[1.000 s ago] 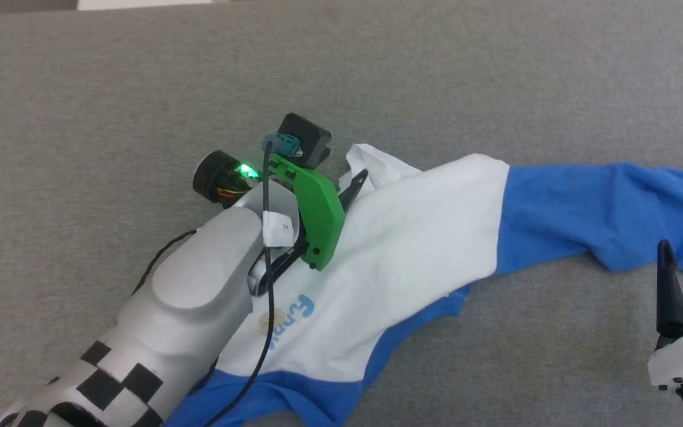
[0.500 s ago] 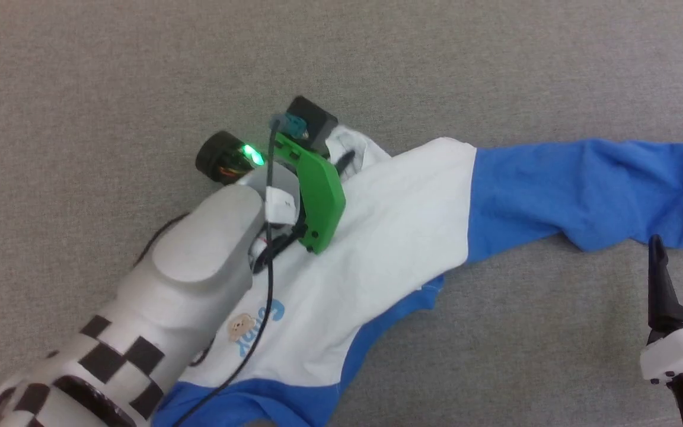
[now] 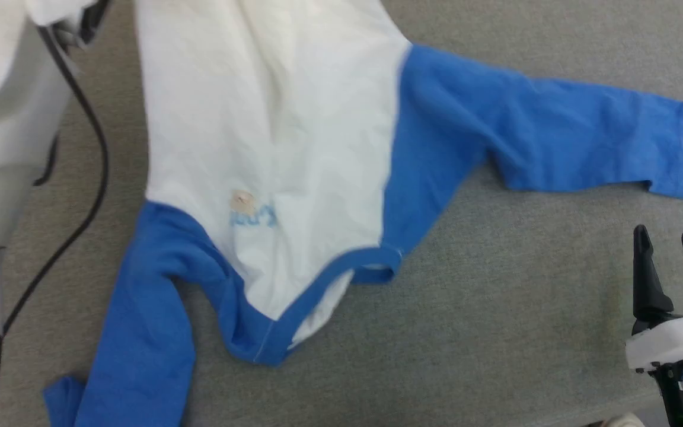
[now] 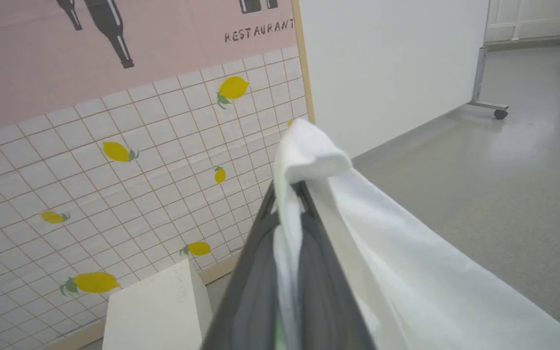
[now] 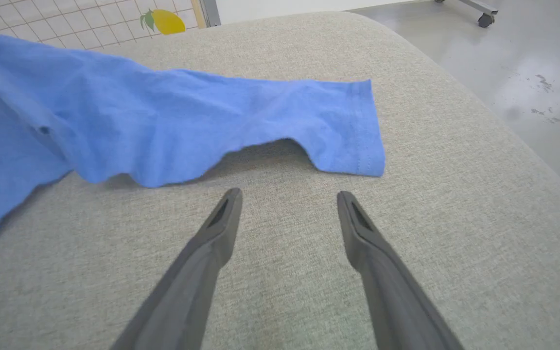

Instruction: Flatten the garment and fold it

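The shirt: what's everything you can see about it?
The garment is a soft cloth T-shirt: white body, royal-blue sleeves and shoulders, a blue-trimmed neckline and a small print on the chest. It lies mostly spread on the grey fabric surface, neckline toward the robot, one sleeve stretched sideways, slightly wrinkled. The left gripper is shut on a fold of its white edge, holding it raised.

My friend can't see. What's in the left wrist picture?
The left hand is shut on a fold of the white shirt, which hangs from it. Behind are a wall with lemon tiles and a white box.
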{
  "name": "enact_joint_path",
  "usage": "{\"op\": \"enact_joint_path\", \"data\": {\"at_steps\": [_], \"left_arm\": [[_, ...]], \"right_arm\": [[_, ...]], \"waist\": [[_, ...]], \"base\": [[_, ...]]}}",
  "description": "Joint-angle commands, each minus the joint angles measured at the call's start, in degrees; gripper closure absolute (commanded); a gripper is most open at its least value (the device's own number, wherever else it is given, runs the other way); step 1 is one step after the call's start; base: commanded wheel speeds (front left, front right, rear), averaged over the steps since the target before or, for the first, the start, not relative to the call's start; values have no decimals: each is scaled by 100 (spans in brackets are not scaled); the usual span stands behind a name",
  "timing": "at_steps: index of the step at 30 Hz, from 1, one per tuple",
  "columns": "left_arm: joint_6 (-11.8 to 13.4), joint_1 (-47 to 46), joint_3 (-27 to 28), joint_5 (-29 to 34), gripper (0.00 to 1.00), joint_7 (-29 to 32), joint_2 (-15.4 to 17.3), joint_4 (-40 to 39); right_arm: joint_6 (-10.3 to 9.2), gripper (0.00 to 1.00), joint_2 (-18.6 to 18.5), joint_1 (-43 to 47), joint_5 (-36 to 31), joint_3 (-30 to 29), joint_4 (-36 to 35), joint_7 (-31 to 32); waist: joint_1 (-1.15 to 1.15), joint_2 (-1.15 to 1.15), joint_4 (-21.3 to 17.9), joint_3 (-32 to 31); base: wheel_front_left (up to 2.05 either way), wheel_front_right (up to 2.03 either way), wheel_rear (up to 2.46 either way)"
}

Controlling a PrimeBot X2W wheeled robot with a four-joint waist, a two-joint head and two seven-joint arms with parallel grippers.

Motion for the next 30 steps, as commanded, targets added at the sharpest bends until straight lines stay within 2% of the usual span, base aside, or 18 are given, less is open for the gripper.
{"op": "enact_joint_path", "data": {"at_steps": [1, 6, 11, 16, 20, 24, 26, 28, 30], "left_arm": [[72, -1, 1, 59, 0, -17, 46, 127], [249, 210, 59, -28, 0, -55, 58, 503], [197, 381, 143, -213, 0, -335, -69, 480], [169, 749, 276, -416, 0, -854, -171, 76], [311, 1485, 333, -609, 0, -1097, -145, -574], [635, 2566, 303, -739, 0, -1232, -23, -1396], [900, 3158, 355, -787, 0, -1329, 73, -1804], [1401, 4169, 510, -823, 0, -1486, 180, -2430], [1680, 4894, 673, -878, 0, -1553, 171, -2847]], "right_arm": [[-9, 0, 3, -132, 36, 25, 41, -75], [-9, 0, 3, -247, 73, 48, 209, -204], [-9, 0, 3, -348, 0, 68, 266, -234], [-9, 0, 3, -332, -142, -8, 207, -182], [-9, 0, 3, -163, -239, -94, 98, -60], [-9, 0, 3, 42, -301, -154, -5, 72], [-9, 0, 3, 145, -312, -145, -60, 138], [-9, 0, 3, 316, -314, -110, -131, 228], [-9, 0, 3, 425, -302, -100, -165, 278]], "waist": [[0, 0, -225, 249], [0, 0, -244, 467], [0, 0, -65, 470], [0, 0, 231, 142], [0, 0, 517, -245], [0, 0, 817, -687], [0, 0, 939, -886], [0, 0, 1090, -1181], [0, 0, 1172, -1340]], "base": [[0, 0, 0], [0, 0, 0], [0, 0, 0], [0, 0, 0], [0, 0, 0], [0, 0, 0], [0, 0, 0], [0, 0, 0], [0, 0, 0]]}}
